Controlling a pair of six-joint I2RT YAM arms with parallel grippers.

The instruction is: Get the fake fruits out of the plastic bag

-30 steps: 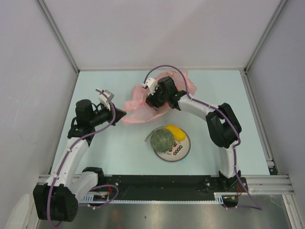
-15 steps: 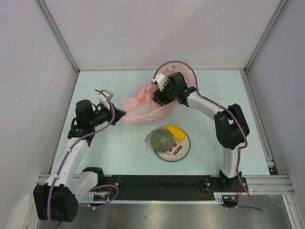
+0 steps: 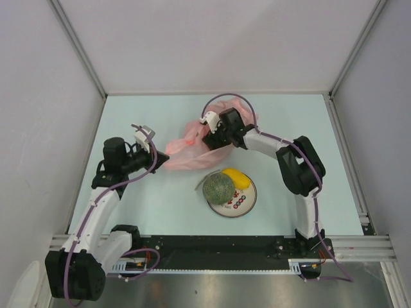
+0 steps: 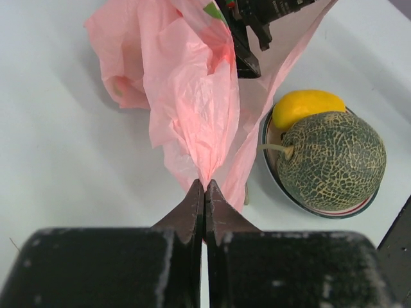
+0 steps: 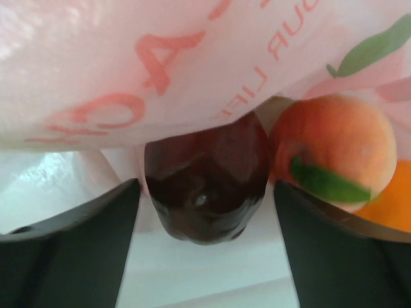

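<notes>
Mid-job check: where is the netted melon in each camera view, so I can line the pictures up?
Top external: melon sits on the plate, just below the picture's centre.
Left wrist: melon at right, on the plate, beside the yellow fruit.
Right wrist: not in it.
Shared landmark: the pink bag, seen in all three.

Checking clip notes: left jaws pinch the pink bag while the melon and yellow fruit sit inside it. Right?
No: the netted melon and yellow fruit lie on the plate, outside the pink bag (left wrist view). Left jaws do pinch it.
</notes>
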